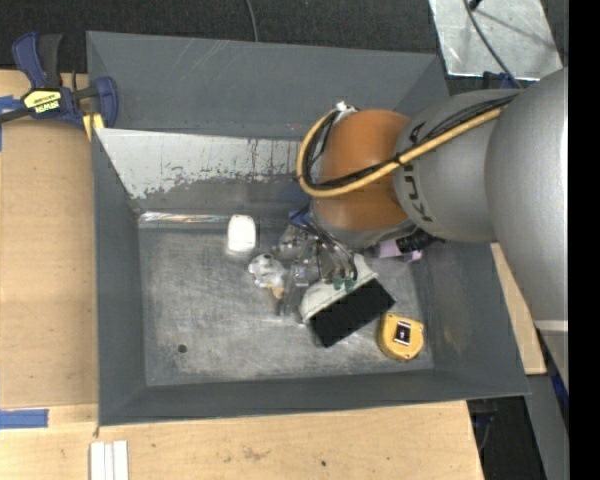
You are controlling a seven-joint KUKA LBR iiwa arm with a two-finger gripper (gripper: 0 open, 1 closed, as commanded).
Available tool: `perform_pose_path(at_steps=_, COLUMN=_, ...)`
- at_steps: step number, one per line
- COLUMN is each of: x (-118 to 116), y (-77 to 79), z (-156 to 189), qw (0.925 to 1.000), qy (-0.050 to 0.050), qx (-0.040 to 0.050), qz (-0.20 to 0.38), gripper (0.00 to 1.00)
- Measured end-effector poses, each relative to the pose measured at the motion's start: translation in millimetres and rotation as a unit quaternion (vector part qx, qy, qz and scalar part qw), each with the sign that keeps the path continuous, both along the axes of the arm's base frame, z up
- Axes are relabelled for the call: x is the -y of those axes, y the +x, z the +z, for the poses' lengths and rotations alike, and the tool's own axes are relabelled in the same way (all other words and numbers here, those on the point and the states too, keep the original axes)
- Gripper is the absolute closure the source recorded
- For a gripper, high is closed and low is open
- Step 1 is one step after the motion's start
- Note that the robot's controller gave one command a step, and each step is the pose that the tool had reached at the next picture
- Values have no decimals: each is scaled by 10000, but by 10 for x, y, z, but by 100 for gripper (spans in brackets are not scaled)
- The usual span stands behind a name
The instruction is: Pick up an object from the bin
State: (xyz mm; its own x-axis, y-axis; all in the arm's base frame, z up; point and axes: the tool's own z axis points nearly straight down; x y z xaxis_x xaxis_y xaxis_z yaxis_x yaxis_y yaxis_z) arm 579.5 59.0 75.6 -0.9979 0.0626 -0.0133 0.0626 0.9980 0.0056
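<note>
Findings: The gripper (315,260) is lowered into the middle of the bin (120,268), directly under the arm's orange cover (365,168). That cover and its cables screen the tool, so I cannot tell whether the gripper is open or closed, or whether it has hold of anything.

It stands in a small heap (300,273). The nearest pieces are a crumpled clear piece (265,270) on the side toward the bin's left wall and a white-and-green piece (325,293) toward the near wall. A black flat block (348,314) lies tilted against that piece.

A yellow tape measure (400,336) sits near the bin's near right corner. A white cap (241,234) stands apart toward the far wall, and a purple piece (398,252) lies beside the arm.

Judgement: the candidate is in the heap, and the crowding probably forces a descent from straight above.
</note>
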Motion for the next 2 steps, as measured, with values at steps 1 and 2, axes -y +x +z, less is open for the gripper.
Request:
perform_pose_path(at_steps=1, x=1, y=0, z=0, qw=10000, qy=-1, qx=0, qz=0, gripper=100)
perform_pose_path(at_steps=2, x=2, y=2, z=5, qw=10000, qy=-5, qx=-5, qz=1, gripper=100)
